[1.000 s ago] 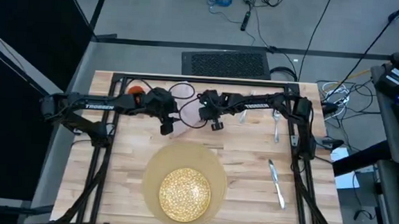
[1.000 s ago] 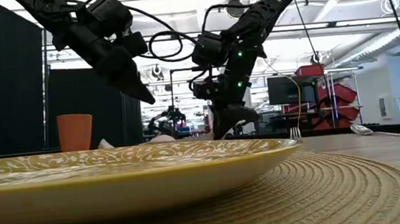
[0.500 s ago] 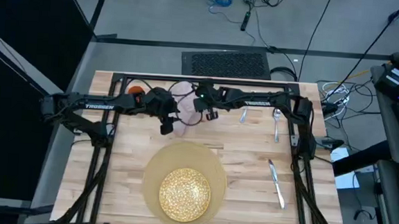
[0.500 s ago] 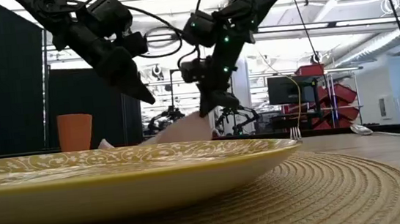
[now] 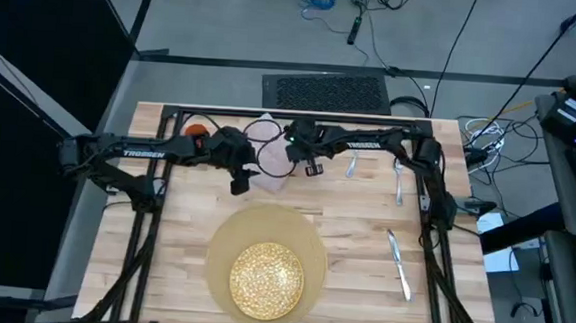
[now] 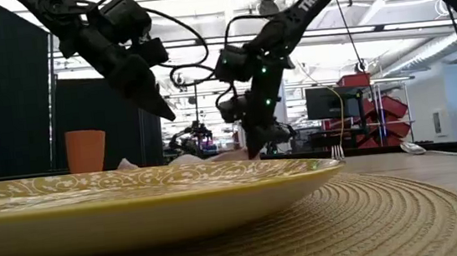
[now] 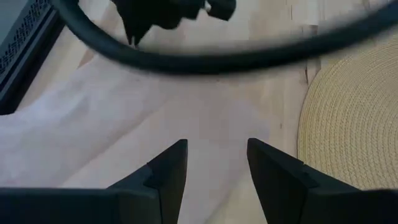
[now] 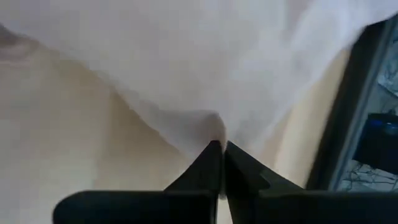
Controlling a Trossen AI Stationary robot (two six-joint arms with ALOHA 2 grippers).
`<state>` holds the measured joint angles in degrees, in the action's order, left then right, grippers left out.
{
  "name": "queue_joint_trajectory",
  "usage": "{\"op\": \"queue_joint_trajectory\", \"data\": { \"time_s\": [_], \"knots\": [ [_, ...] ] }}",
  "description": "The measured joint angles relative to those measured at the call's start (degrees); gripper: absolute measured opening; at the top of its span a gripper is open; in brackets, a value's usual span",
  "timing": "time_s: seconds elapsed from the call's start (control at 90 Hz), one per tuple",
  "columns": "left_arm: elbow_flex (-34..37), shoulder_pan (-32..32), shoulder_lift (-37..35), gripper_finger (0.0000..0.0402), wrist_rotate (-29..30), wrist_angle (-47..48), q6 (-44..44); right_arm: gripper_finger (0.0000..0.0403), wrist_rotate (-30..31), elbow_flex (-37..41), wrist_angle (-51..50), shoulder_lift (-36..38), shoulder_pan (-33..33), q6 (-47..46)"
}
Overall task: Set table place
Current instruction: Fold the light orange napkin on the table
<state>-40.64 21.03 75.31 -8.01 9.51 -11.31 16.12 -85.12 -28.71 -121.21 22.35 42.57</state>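
1. Table (image 5: 174,225): one, pale planks inside a black rail frame.
2. Arms: two. Both reach over the far middle of the table.
3. Mat (image 5: 225,240): one, round and tan, at the near edge. The low view shows its woven ridges.
4. Plate (image 5: 267,277): one, gold-speckled, lying on the mat. It fills the foreground of the low view.
5. Napkin (image 5: 271,161): one, pinkish-grey, on the table beyond the mat, between the two grippers.
6. Right gripper (image 8: 222,149): fingers pressed together, pinching a fold of the napkin. Only the right wrist view shows this pinch.
7. Left gripper (image 7: 214,162): fingers parted, holding nothing, poised above the napkin beside the mat's edge. The low view shows it clear of the table.
8. Cutlery: three pieces, all right of the mat. Knife (image 5: 399,263) nearest; fork (image 5: 398,180) and spoon (image 5: 350,166) farther back.
9. Cup (image 6: 86,151): one, orange, at the far left. From above it is mostly hidden under the left arm.
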Motion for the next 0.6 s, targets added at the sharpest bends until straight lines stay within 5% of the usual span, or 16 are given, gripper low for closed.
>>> {"op": "queue_joint_trajectory", "data": {
  "time_s": [0.6],
  "knots": [
    [0.0, -0.01, 0.0, 0.0154, 6.6, 0.65, 0.48, 0.0193, 15.92, -0.09, -2.41, 1.05, -2.1, -3.83]
  ]
}}
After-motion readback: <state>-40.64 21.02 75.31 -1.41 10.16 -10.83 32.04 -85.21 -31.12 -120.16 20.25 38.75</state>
